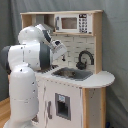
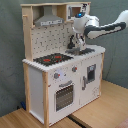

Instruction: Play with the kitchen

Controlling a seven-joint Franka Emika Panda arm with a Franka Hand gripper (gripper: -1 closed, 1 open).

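The kitchen [image 1: 97, 80], pale wood with white panels, stands upright in both exterior views. In the first exterior view its small microwave [image 1: 70, 23] sits at the top, with a black faucet [image 1: 85, 59] over the sink [image 1: 72, 74]. In the second exterior view, the kitchen [image 2: 37, 85] shows a black stovetop [image 2: 52, 59] with red burners, a grey hood [image 2: 49, 21] and an oven door [image 2: 64, 95]. My gripper [image 2: 74, 45] hangs above the sink end of the counter, close to the back wall. It points down at the sink's left side [image 1: 61, 54].
A grey curtain [image 1: 115, 45] hangs behind the kitchen. The kitchen stands on a wooden surface [image 2: 102, 107]. In the first exterior view my white arm body [image 1: 22, 95] stands in front of the kitchen's left half and hides the stove.
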